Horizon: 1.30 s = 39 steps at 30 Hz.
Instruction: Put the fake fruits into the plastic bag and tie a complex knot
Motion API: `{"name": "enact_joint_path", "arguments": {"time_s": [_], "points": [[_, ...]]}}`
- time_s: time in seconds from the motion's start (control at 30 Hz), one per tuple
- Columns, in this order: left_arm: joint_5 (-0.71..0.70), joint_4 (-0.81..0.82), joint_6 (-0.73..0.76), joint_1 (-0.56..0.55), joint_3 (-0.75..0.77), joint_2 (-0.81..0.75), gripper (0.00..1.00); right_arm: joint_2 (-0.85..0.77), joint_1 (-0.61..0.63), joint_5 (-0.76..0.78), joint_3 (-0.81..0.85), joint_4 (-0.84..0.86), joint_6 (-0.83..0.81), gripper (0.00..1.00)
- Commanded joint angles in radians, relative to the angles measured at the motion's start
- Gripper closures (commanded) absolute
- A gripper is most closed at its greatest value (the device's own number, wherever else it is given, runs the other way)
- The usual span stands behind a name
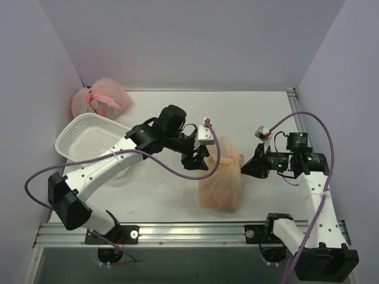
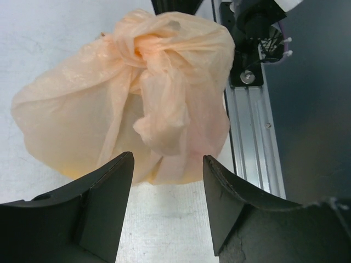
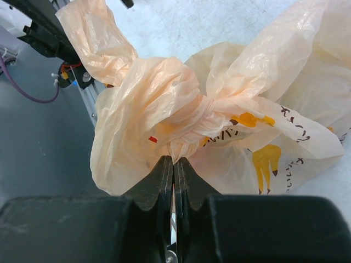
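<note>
- Noted plastic bag (image 1: 220, 177) standing on the bench (image 1: 154, 195) toward the near edge, slightly right of its middle, between the two arms.
- Saw mouth gathered into a knot (image 3: 192, 118) on top, with a loose tail (image 3: 93, 33) sticking up from it in the right wrist view.
- Could not make out the fake fruits through the film; presumed inside the bulging bag, not confirmable.
- Found left end effector (image 2: 168, 159) with jaws apart, gripping nothing, bag just in front of its tips.
- Found right end effector (image 3: 174, 160) with fingers together, apparently pinching a thin fold of film just under the knot.
- Judged step in hand: tying. Filling looks done, one wrap already formed, and the left side free for a fresh grasp.
- Judged next move: bring the open left jaws onto the loose tail and close there, keeping the right pinch as anchor so the bag does not slide.
- Expect need for opposing pulls to tighten, then a further pass of the tail for the complex knot.
- Flagged risk: thin film may slip or tear under a hard pull.
</note>
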Motion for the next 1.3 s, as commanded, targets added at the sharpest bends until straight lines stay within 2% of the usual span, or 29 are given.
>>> {"name": "enact_joint_path", "arguments": {"time_s": [0.0, 0.17, 0.27, 0.3, 0.33, 0.4, 0.43, 0.57, 0.77, 0.97, 1.0, 1.13, 1.27], "points": [[-0.111, -0.020, -0.010, -0.022, 0.085, 0.039, 0.37, 0.005, 0.000, 0.009, 0.045, -0.067, -0.049, 1.00], [-0.142, 0.021, -0.053, -0.073, 0.115, 0.068, 0.42, 0.010, 0.001, 0.013, 0.058, -0.087, -0.065, 1.00], [-0.128, 0.038, -0.089, -0.093, 0.113, 0.076, 0.49, 0.013, 0.003, 0.016, 0.067, -0.099, -0.075, 1.00], [-0.131, 0.041, -0.090, -0.095, 0.112, 0.077, 0.56, 0.014, 0.003, 0.019, 0.068, -0.102, -0.084, 1.00], [-0.138, 0.041, -0.093, -0.095, 0.099, 0.080, 0.75, 0.011, 0.001, 0.024, 0.074, -0.108, -0.089, 1.00], [-0.175, 0.048, -0.109, -0.084, 0.080, 0.077, 0.94, 0.011, -0.002, 0.032, 0.081, -0.122, -0.104, 1.00], [-0.169, 0.048, -0.110, -0.063, 0.064, 0.068, 1.00, 0.011, -0.009, 0.038, 0.082, -0.136, -0.120, 1.00], [-0.151, 0.071, -0.127, 0.005, -0.028, 0.042, 1.00, 0.014, -0.023, 0.045, 0.087, -0.173, -0.153, 1.00], [-0.163, 0.074, -0.093, 0.068, -0.077, 0.031, 1.00, 0.022, -0.061, 0.050, 0.097, -0.228, -0.213, 1.00], [-0.192, 0.075, -0.053, 0.095, -0.123, 0.021, 1.00, 0.060, -0.152, 0.067, 0.117, -0.354, -0.376, 1.00], [-0.194, 0.074, -0.053, 0.105, -0.129, 0.016, 1.00, 0.069, -0.194, 0.065, 0.122, -0.405, -0.450, 1.00], [-0.197, 0.080, -0.044, 0.120, -0.143, 0.005, 1.00, 0.125, -0.285, 0.064, 0.140, -0.489, -0.580, 1.00], [-0.155, 0.083, 0.003, 0.115, -0.143, -0.004, 1.00, 0.148, -0.282, 0.033, 0.136, -0.490, -0.589, 1.00]]}}
